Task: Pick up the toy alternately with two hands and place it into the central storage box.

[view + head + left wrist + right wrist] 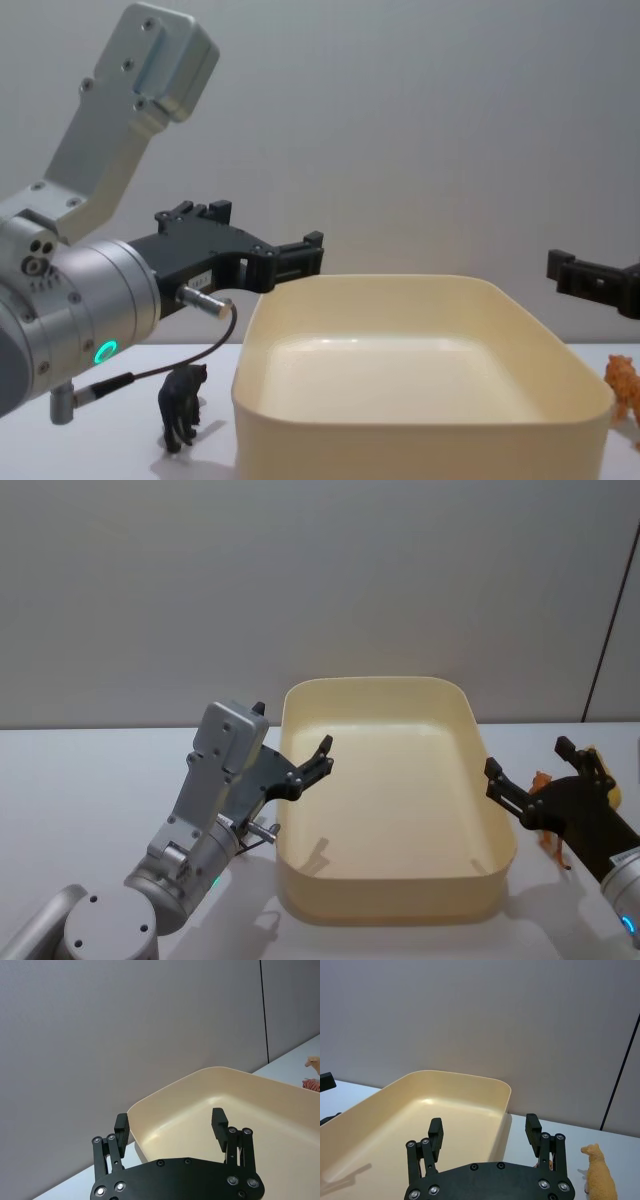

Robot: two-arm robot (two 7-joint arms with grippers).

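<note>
Fingers (219, 1121) of the left gripper (322, 758) are spread wide and hold nothing, hovering at the left rim of the central storage box (390, 898). The right gripper (528, 758) is likewise spread and empty, just beside the box's right wall and over an orange toy (622, 385). A black toy (183, 405) stands left of the box, whose inside is bare. Set between the arms, the box likely suits either reach. Around it lie a white table (80, 780) and a plain grey wall (300, 580).
</note>
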